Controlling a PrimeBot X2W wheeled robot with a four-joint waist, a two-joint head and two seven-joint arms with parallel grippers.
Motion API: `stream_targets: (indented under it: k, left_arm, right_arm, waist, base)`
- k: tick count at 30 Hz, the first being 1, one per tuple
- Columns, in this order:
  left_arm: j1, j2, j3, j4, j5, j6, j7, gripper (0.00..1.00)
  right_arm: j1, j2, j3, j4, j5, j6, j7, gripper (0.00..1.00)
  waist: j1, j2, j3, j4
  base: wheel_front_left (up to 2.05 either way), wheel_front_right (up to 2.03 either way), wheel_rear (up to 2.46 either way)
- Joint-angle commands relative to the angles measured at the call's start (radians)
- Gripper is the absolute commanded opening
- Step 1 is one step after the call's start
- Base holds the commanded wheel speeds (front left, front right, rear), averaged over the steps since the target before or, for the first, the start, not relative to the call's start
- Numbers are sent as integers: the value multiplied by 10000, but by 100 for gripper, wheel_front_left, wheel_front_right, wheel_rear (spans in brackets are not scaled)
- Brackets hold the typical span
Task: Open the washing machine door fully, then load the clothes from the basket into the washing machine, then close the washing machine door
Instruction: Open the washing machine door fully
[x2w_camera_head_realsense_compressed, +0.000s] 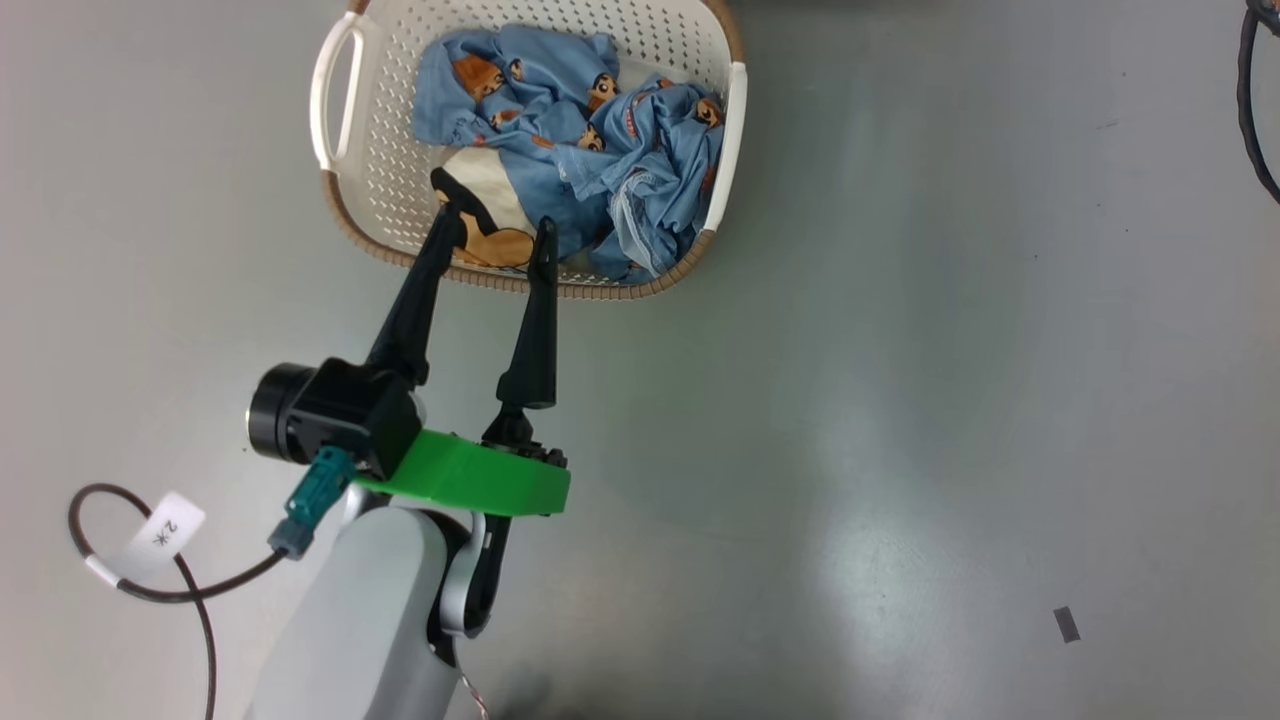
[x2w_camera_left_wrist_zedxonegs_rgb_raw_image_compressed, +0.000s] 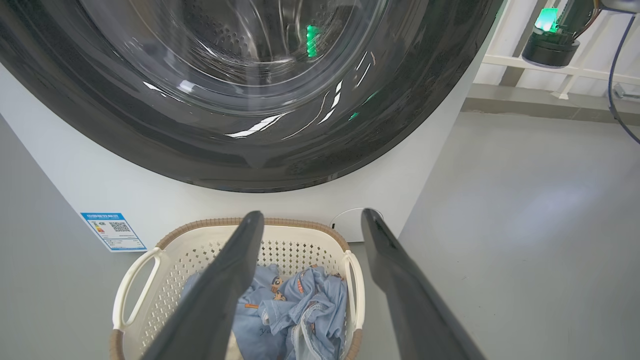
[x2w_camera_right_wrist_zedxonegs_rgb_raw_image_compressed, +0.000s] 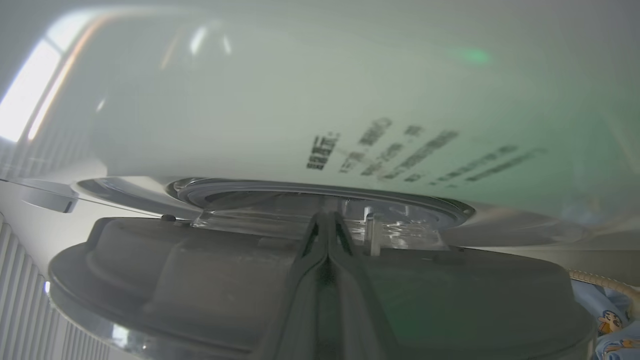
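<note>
The cream basket (x2w_camera_head_realsense_compressed: 335, 205) stands on the grey floor with the light blue printed clothes (x2w_camera_head_realsense_compressed: 590, 140) bundled inside. My left gripper (x2w_camera_head_realsense_compressed: 497, 222) is open, its fingertips over the basket's near rim and the edge of the bundle, with nothing between them. The left wrist view looks past the open left gripper (x2w_camera_left_wrist_zedxonegs_rgb_raw_image_compressed: 312, 215) at the basket (x2w_camera_left_wrist_zedxonegs_rgb_raw_image_compressed: 200, 227), the clothes (x2w_camera_left_wrist_zedxonegs_rgb_raw_image_compressed: 300, 305), and above them the washing machine door (x2w_camera_left_wrist_zedxonegs_rgb_raw_image_compressed: 250, 165) on the white washing machine (x2w_camera_left_wrist_zedxonegs_rgb_raw_image_compressed: 150, 200). My right gripper (x2w_camera_right_wrist_zedxonegs_rgb_raw_image_compressed: 325, 217) is shut, against the door's grey inner side (x2w_camera_right_wrist_zedxonegs_rgb_raw_image_compressed: 200, 270), which stands off the white front.
A black cable with a white tag (x2w_camera_head_realsense_compressed: 150, 540) loops from my left wrist camera at the lower left. A blue energy sticker (x2w_camera_left_wrist_zedxonegs_rgb_raw_image_compressed: 113, 231) and a round white flap (x2w_camera_left_wrist_zedxonegs_rgb_raw_image_compressed: 350, 225) sit low on the machine. Open grey floor (x2w_camera_head_realsense_compressed: 950, 350) lies right of the basket.
</note>
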Motion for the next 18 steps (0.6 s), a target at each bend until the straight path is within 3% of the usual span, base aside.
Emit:
stream_targets:
  k: [1,10,18]
  left_arm:
    - [-174,206,250,-247,-1,98,-78,100]
    - [-212,206,253,-205,18,117,-78,100]
    - [-172,206,339,-120,66,116,-78,100]
  right_arm:
    - [-125,390,143,-243,-145,16,255,0]
    - [356,341,335,-652,-163,16,969,0]
    - [1417,356,487,-1716,7,16,1871,0]
  waist:
    - [-1,0,9,-28]
    - [-1,0,-23,-167]
    - [-1,0,-238,-340]
  base:
    - [0,0,0]
    - [0,0,0]
    - [0,0,0]
